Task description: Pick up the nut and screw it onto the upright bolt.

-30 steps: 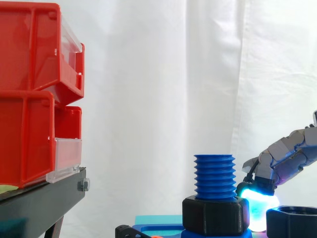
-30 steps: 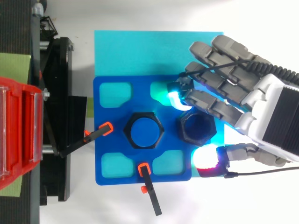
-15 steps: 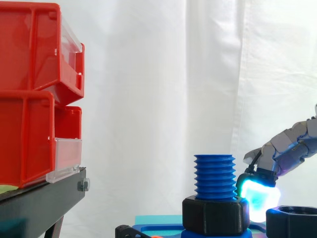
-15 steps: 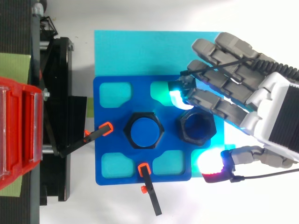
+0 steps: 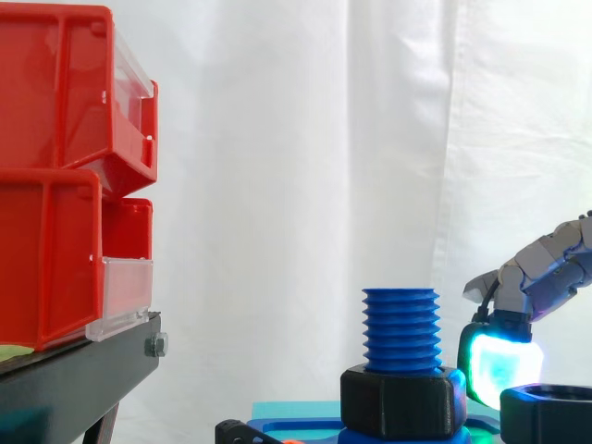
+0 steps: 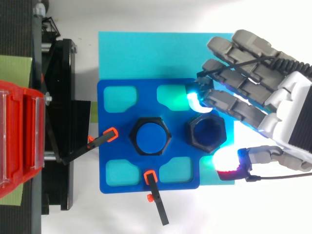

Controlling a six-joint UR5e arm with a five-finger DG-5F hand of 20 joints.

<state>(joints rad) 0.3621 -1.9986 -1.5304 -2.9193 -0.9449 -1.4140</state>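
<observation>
While my hand [image 6: 279, 105] hovers spread and empty, I judge the nut [image 6: 205, 132] stiff, light: pinch flats at 11 and 5 o'clock.

Robotics lab test bench. White curtain [image 5: 305, 139] as backdrop; stacked red bins [image 5: 55, 176] on black stand [image 5: 74, 379]; blue fixture plate [image 6: 113, 146] pinned by orange-tipped clamps [image 6: 100, 140] on cyan mat [image 6: 146, 53]; blue threaded bolt [image 5: 400, 328] upright mid-plate.

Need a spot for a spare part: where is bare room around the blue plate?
Free: the cyan sheet strip beyond the far edge of the blue plastic plate, and the white tabletop between the black clamp and the hand. Crowded: around the loose black hexagonal nut, flanked by glowing fingertips.
</observation>
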